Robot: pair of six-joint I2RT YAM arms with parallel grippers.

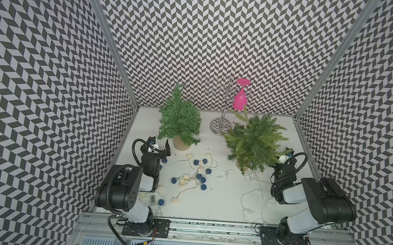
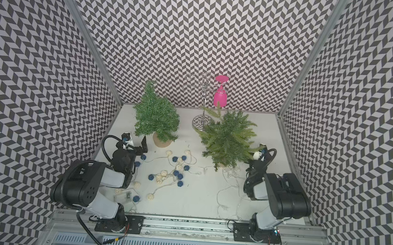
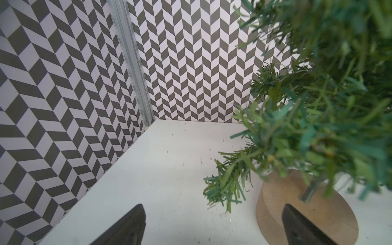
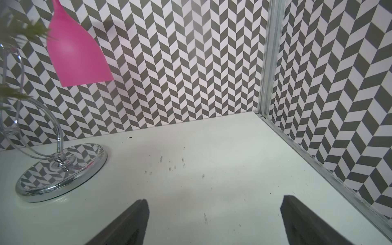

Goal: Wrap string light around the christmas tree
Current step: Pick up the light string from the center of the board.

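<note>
Jaws on left gripper (image 3: 213,206) and right gripper (image 4: 214,199) stand wide and empty, likely ready to pick up. String light (image 1: 199,176) sprawls loose behind the left one; christmas tree (image 1: 180,122) stands just ahead, unwrapped, on its wooden base (image 3: 273,203).

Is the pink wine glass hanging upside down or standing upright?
Upside down: the pink wine glass hangs from the chrome rack, foot on top, mouth down.

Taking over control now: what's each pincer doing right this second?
Left pincer: open, holding nothing.
Right pincer: open, holding nothing.
</note>
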